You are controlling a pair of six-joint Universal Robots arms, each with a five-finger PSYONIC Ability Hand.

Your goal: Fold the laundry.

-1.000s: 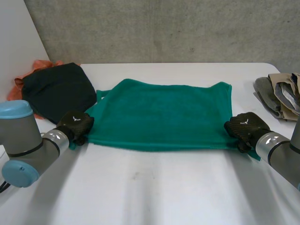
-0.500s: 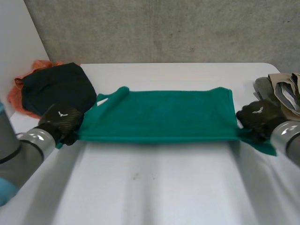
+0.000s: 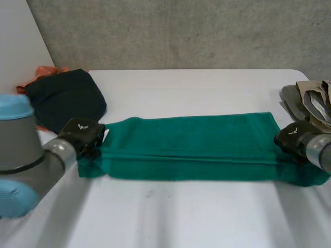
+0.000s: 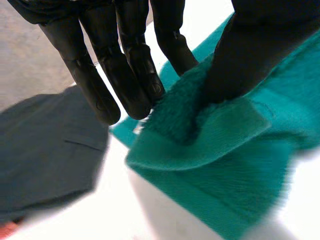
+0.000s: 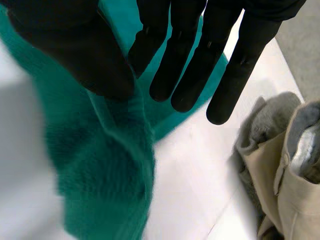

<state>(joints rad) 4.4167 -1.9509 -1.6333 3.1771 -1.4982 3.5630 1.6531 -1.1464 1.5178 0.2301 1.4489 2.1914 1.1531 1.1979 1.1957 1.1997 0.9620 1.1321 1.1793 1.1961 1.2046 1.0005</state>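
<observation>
Pinching the 9 o'clock end of the green towel (image 3: 189,147) between thumb and straight fingers, the left robot hand (image 3: 81,135) is seen clamped on a doubled-over corner. At the 3 o'clock end the right robot hand (image 3: 292,138) is likewise closed on the cloth, which is trapped under its thumb with the fingers held straight. The two ends appear to be held at once so that the cloth is kept taut and laid without wrinkles.

The towel is stretched as a long band across the middle of the worktop (image 3: 181,217), a single layer held up along a taut line between the hands, with its free edge hanging along the 6 o'clock side. The towel is judged to be still being spread out; it is not yet being folded.

A dark garment (image 3: 62,98) over an orange cloth (image 3: 44,72) is set aside at 10 o'clock. A pile of beige and grey clothes (image 3: 310,106) is kept at 2 o'clock, just beside the right robot hand.
</observation>
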